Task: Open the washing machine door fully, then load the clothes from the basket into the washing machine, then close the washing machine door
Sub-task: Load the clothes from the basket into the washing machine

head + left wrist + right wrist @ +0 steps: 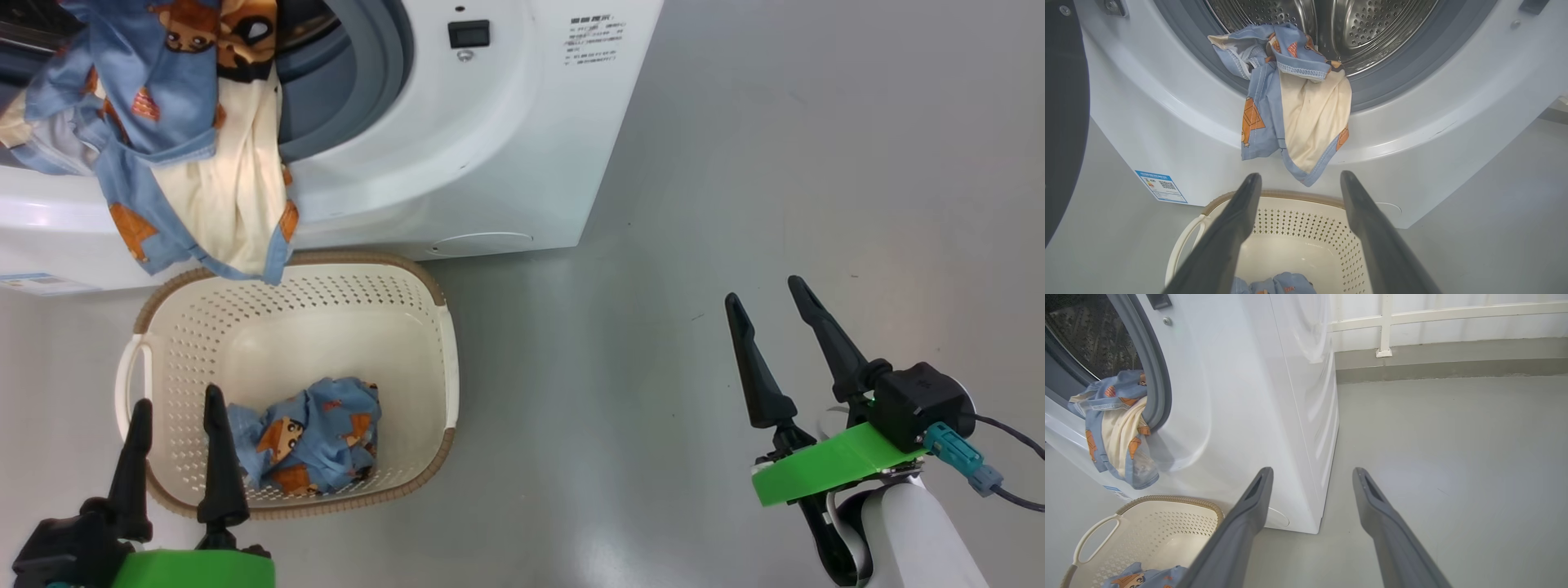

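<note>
A: Blue crumpled garment [306, 437] — where, how to take it?
B: In the basket [445, 351], near end, just beside my left gripper [178, 395], fingers spread, empty. I'd drop straight down and pinch its bunched middle. The hanging garment [196, 163] droops half out of the washing machine [490, 147]; it needs pulling out. Right gripper [763, 289] spread too, over floor [653, 327].
A: Writing?
B: Blue label [1161, 186] with QR code, grey print [594, 41]: too small to read.
</note>
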Robot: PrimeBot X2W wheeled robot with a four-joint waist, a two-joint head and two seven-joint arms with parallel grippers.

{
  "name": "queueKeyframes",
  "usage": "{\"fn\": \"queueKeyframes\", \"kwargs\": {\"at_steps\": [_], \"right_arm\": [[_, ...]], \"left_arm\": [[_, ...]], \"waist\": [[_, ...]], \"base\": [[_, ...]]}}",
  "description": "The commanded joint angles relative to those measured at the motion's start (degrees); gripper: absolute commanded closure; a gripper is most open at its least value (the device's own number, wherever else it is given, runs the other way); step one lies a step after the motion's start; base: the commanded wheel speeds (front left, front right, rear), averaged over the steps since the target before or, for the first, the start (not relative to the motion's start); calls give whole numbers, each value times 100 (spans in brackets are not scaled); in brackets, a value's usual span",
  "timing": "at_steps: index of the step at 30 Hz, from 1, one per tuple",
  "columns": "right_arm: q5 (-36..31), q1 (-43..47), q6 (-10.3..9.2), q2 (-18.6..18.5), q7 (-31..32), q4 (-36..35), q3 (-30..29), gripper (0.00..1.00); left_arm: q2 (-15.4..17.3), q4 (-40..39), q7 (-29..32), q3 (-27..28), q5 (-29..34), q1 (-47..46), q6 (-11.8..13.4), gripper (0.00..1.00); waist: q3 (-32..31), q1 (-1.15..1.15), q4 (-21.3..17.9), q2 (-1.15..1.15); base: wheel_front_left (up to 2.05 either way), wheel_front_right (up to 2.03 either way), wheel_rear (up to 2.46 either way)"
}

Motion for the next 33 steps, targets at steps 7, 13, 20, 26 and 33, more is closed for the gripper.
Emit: {"fn": "queueKeyframes", "kwargs": {"at_steps": [7,13,20,26,33], "right_arm": [[18,53,17,31,-27,-101,196,0],[52,30,17,31,-27,-111,204,0],[45,-44,17,31,-27,-151,225,0],[18,-106,17,31,-27,-189,223,0],[-5,-200,17,31,-27,-239,269,0]], "left_arm": [[92,-115,-32,214,-15,10,38,0],[92,-36,-32,258,-23,-86,25,0],[114,420,-32,370,-263,-607,-210,0],[233,1094,-32,604,-517,-1429,-648,0],[439,1994,-32,833,-621,-2402,-1261,0]], "waist": [[37,0,-51,0],[83,0,-80,0],[239,0,-152,0],[450,0,-272,0],[744,0,-501,0]], "base": [[0,0,0],[0,0,0],[0,0,0],[0,0,0],[0,0,0]]}}
